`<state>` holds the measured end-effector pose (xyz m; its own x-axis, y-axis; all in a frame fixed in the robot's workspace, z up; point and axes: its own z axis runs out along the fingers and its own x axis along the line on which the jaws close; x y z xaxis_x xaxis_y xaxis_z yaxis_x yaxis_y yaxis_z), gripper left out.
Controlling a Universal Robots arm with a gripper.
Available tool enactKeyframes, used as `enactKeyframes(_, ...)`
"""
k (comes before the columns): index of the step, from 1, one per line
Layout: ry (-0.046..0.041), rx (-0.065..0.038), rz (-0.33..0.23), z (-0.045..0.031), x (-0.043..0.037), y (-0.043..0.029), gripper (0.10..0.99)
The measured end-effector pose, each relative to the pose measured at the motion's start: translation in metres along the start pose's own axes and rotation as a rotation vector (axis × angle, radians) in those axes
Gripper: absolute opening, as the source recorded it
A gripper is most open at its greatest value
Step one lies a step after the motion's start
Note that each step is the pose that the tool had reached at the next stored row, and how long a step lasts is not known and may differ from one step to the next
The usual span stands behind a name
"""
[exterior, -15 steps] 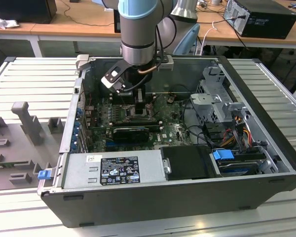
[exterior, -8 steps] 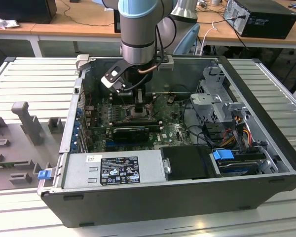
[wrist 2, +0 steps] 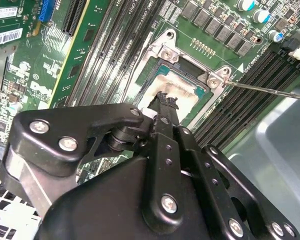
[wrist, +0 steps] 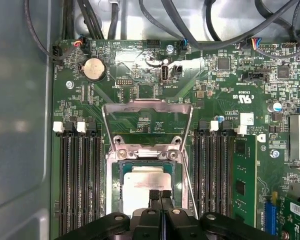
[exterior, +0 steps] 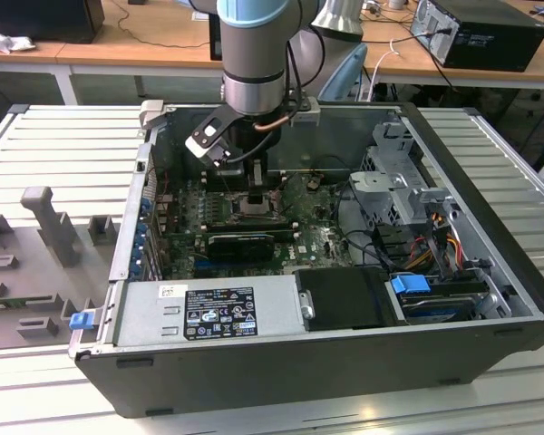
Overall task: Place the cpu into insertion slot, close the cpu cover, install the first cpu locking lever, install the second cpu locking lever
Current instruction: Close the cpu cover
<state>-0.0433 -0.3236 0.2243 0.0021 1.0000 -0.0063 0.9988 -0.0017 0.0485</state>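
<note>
- The cpu [wrist: 146,182] is a small flat square with a pale silvery-grey top. It lies inside the insertion slot [wrist: 147,164], whose dark rim frames the sides that show.
- The cpu cover [wrist: 147,105] is a thin silver frame with a large square cut-out, swung up and open. The green motherboard [wrist: 140,75] shows through the cut-out.
- The gripper [wrist: 160,194] has its black fingers brought together with no gap and nothing between them, and the tips are at the chip's top face. Whether they press on it or stop just above cannot be told.
- Hidden: in both wrist views the gripper's body covers the chip's near edge and that side of the slot.
- In the first wrist view, seen square-on, the long black memory slots [wrist: 80,185] flank the socket on both sides.
- In the second wrist view, seen obliquely, are the cpu [wrist 2: 187,89], the gripper [wrist 2: 165,97] edge-on, and a thin metal rod [wrist 2: 270,90] running out from the socket's corner.
- In the exterior view the gripper [exterior: 254,192] reaches down into the open computer case [exterior: 490,272] and hides only a small part of the slot.
</note>
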Motion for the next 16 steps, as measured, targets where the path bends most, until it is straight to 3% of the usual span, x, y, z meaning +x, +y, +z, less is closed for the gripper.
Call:
enactKeyframes(6,0.0040,0.006,0.000,0.0004,-0.0018,0.0089,0.106)
enactKeyframes(9,0.0061,0.006,0.000,-0.0001,-0.0019,0.0091,0.106)
enactKeyframes(11,0.0062,0.006,0.000,-0.0069,-0.0019,0.0095,0.106)
enactKeyframes(16,0.0062,0.006,0.000,-0.0152,-0.0019,0.0099,0.106)
